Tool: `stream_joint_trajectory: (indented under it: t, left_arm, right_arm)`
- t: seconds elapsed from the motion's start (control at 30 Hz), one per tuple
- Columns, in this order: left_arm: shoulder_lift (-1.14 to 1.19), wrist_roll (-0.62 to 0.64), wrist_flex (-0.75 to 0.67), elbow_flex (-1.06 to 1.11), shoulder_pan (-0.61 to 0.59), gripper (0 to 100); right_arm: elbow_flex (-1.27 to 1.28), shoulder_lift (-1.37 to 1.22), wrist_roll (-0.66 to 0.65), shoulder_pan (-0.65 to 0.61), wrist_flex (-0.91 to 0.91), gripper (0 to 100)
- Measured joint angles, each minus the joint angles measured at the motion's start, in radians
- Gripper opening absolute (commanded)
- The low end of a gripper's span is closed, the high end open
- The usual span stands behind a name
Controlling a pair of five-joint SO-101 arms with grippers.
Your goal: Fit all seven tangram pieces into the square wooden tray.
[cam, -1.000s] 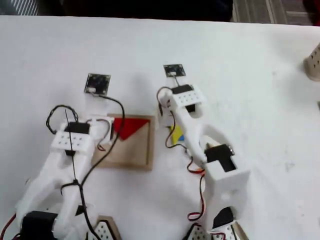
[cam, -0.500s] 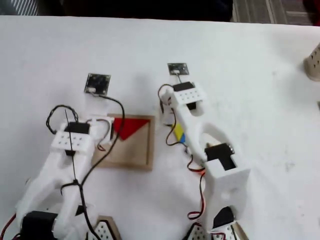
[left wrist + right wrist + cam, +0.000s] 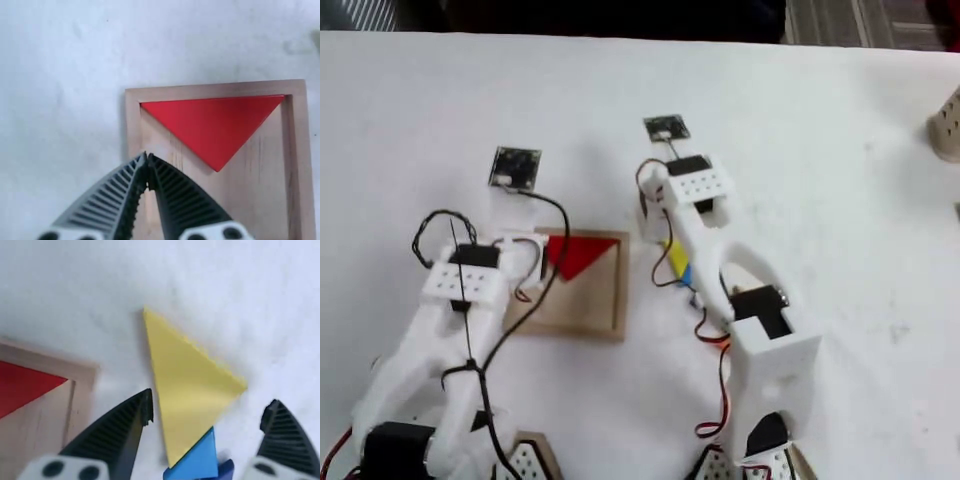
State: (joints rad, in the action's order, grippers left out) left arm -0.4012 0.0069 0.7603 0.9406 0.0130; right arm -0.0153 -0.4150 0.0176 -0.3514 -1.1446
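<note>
The white worktop carries the square wooden tray, which holds only the red triangle against its far rim, unchanged. Over the last second the right arm has crept forward, baring more of the yellow triangle just beside the tray. Its end effector hangs released, jaws astride that triangle. The blue piece touches the triangle's tip. The left end effector stays clenched and empty over the tray. A grasp of the yellow triangle looks likely next.

Parted jaws of the right gripper straddle a yellow triangle, a blue piece lodged deeper between them and the wooden tray wall just outside one jaw. Bare table lies open beyond the tips. Ahead of the closed jaws of the left gripper, a red triangle occupies the tray floor.
</note>
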Motion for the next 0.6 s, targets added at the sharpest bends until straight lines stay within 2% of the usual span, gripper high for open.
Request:
stream_joint_trajectory:
  t: [0.5, 0.6]
  left_arm:
    - [0.0, 0.0, 0.0, 0.0, -0.002, 3]
    - [0.0, 0.0, 0.0, 0.0, -0.002, 3]
  right_arm:
    - [-0.081, -0.112, -0.018, 0.008, -0.002, 33.2]
    - [-0.081, -0.112, -0.018, 0.008, -0.002, 29.4]
